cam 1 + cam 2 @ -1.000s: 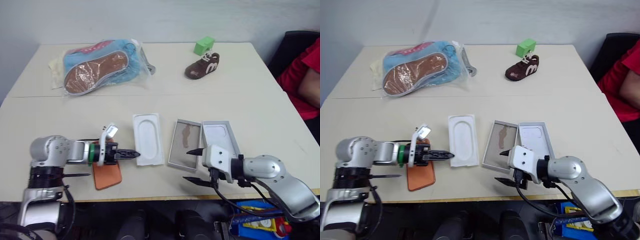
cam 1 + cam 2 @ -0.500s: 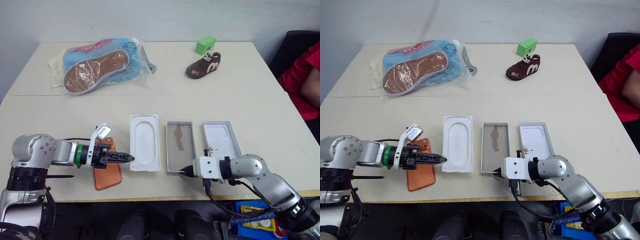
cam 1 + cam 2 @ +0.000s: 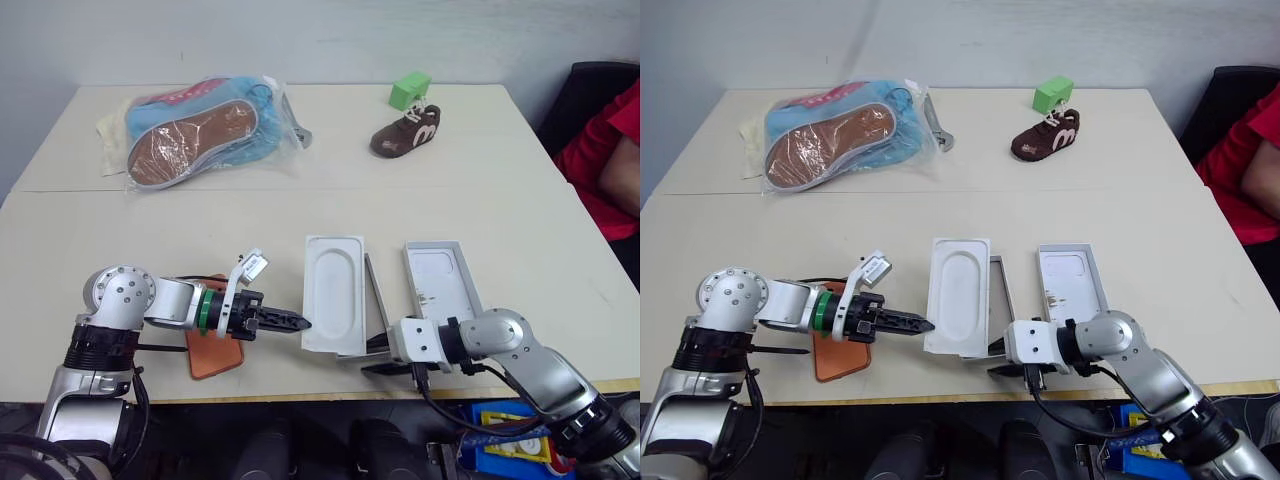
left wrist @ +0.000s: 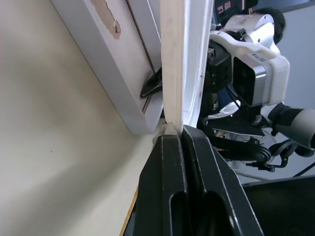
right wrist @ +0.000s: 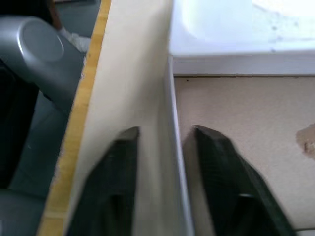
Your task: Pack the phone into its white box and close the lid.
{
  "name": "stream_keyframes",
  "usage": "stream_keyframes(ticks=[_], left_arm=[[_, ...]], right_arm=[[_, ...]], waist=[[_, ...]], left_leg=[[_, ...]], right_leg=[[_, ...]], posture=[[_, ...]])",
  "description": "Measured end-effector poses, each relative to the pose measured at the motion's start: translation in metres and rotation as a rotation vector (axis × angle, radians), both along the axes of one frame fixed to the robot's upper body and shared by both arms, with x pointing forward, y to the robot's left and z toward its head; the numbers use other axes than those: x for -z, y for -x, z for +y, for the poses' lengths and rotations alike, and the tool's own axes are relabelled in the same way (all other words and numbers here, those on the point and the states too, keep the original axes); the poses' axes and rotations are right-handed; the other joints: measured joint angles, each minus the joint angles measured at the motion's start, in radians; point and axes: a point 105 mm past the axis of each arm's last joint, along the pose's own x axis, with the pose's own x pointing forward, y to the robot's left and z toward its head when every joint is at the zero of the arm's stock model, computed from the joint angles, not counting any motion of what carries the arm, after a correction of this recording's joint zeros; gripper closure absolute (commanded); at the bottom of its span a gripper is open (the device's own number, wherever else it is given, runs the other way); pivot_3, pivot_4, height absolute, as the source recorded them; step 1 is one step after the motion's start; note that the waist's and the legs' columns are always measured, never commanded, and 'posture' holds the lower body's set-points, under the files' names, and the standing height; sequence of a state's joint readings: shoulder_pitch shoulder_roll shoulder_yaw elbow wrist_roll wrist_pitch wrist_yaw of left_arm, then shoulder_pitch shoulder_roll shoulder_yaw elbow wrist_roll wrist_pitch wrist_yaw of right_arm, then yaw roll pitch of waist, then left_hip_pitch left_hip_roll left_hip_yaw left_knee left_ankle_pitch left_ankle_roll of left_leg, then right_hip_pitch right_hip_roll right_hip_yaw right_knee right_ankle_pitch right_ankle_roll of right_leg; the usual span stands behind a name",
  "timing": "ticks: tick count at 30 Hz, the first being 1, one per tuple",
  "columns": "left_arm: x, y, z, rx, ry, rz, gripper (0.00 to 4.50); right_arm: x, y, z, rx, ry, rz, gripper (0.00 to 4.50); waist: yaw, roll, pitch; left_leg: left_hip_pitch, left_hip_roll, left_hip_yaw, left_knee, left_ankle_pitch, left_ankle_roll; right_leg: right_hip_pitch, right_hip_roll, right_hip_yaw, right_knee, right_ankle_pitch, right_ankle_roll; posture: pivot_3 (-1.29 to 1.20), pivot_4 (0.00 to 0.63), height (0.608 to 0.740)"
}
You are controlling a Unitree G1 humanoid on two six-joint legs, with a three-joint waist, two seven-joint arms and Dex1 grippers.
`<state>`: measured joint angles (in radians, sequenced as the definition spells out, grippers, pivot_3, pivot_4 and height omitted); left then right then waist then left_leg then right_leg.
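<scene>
While the left claw [image 3: 298, 323] (fingers pressed together) touches the flat white insert with an oval recess [image 3: 334, 293], the right claw [image 5: 160, 147] straddles, narrowly parted, the shallow white-grey cardboard box's [image 5: 236, 147] wall.

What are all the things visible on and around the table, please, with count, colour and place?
table: one, beige, under everything.
bagged shoes: one bag, blue with brown sole, far left.
small shoe: one, brown, far right.
block: one, green, behind the small shoe.
phone: one, orange, near edge, under left arm.
insert: one, white, partly over the white box.
white box: one, grey-white, mostly covered.
lid: one, white, right of the box.
person: one, red sleeve, right edge.
left pincer: shut, at insert's edge.
right pincer: astride the box's near wall.
</scene>
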<state>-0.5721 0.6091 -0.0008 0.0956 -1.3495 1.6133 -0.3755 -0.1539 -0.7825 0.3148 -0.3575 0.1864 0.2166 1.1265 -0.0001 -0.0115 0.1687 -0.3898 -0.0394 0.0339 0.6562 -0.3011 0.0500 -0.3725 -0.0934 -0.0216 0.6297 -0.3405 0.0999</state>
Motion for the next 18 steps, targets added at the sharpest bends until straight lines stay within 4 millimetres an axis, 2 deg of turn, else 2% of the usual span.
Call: stream_keyframes(ticks=[5, 6, 8, 11, 18], left_arm=[[0.009, 0.000, -0.013, -0.018, 0.005, 0.047, 4.50], [0.009, 0.000, -0.014, -0.023, 0.008, 0.046, 4.50], [0.011, 0.001, -0.018, -0.047, 0.026, 0.061, 4.50], [0.018, 0.005, -0.024, -0.083, 0.018, 0.082, 4.50], [0.021, -0.004, -0.034, -0.210, -0.037, 0.075, 4.50]], right_arm=[[-0.037, 0.016, -0.015, 0.064, -0.067, 0.019, 0.13], [-0.041, 0.017, -0.018, 0.075, -0.075, 0.024, 0.06], [-0.062, 0.021, -0.034, 0.127, -0.099, 0.036, 0.06], [-0.083, 0.016, -0.050, 0.199, -0.114, -0.011, 0.06], [-0.085, 0.013, -0.055, 0.240, -0.116, -0.030, 0.06]], waist=[[0.007, -0.002, 0.000], [0.007, -0.002, 0.000], [0.006, -0.002, 0.000], [0.002, -0.002, 0.000], [0.002, -0.002, 0.000]], left_leg=[[-0.001, 0.000, -0.002, 0.002, 0.000, 0.000], [-0.001, 0.000, -0.002, 0.002, 0.000, 0.000], [0.000, 0.000, -0.003, 0.002, -0.001, 0.000], [0.002, 0.000, -0.003, 0.001, -0.001, -0.001], [0.002, 0.000, -0.003, 0.001, -0.001, 0.000]], right_leg=[[0.002, 0.000, 0.000, -0.002, 0.000, 0.000], [0.002, 0.000, -0.001, -0.002, 0.000, 0.000], [0.003, 0.000, -0.001, -0.003, 0.000, 0.000], [0.005, 0.000, 0.000, -0.004, 0.000, 0.000], [0.006, 0.000, 0.000, -0.005, 0.000, 0.000]], posture=[[0.00, 0.150, 0.740], [0.00, 0.150, 0.740], [0.00, 0.150, 0.740], [0.00, 0.150, 0.740], [0.00, 0.150, 0.740]])
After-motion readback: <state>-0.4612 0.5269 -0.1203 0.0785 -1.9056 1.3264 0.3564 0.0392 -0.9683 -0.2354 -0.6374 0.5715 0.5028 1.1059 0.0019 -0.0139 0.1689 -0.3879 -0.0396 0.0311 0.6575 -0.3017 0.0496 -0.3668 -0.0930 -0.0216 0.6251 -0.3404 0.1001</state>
